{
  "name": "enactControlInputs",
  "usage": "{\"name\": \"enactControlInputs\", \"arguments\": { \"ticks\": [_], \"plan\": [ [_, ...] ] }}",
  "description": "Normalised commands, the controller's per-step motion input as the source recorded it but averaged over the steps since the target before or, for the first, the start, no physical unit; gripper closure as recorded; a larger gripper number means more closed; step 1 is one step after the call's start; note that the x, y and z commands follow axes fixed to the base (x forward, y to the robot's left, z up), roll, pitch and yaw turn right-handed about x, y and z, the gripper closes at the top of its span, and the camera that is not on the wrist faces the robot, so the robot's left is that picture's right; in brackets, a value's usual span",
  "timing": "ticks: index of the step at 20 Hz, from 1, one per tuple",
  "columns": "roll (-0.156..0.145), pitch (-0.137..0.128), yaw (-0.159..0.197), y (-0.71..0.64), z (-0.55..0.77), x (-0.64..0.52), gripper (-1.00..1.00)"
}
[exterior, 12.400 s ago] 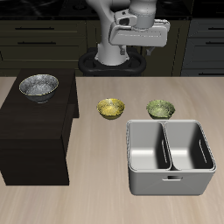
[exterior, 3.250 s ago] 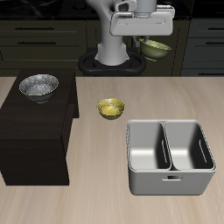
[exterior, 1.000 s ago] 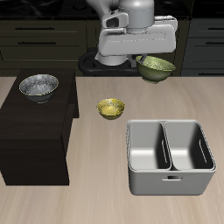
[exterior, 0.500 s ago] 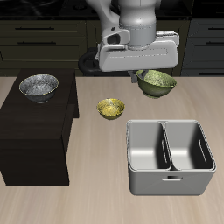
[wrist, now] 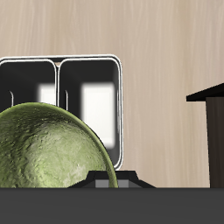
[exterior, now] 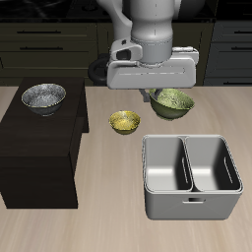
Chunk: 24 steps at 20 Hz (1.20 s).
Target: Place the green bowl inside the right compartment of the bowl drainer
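Hanging green bowl (exterior: 174,101), behind bowl drainer (exterior: 192,198) rim

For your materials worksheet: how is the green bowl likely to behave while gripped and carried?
The green bowl looks rigid, so it probably keeps its shape. Its glossy glaze suggests a slippery rim. Its round underside may rock once set in the bowl drainer.

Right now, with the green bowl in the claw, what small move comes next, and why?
Probably carry the green bowl forward toward the table's front edge. It hangs in the claw behind the bowl drainer, short of the wells, and neither well holds anything.
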Motion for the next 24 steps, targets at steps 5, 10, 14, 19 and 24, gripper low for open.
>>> {"name": "enactControlInputs", "arguments": {
  "ticks": [5, 10, 14, 19, 24],
  "plan": [
    [-0.002, 0.008, 0.020, 0.01, -0.12, 0.03, 1.00],
    [0.009, 0.021, -0.008, 0.07, -0.13, 0.05, 1.00],
    [0.017, 0.026, -0.007, 0.04, -0.19, 0.03, 1.00],
    [-0.018, 0.024, 0.000, -0.09, -0.20, 0.05, 1.00],
    [-0.010, 0.033, 0.004, -0.02, -0.29, 0.04, 1.00]
  ]
}}
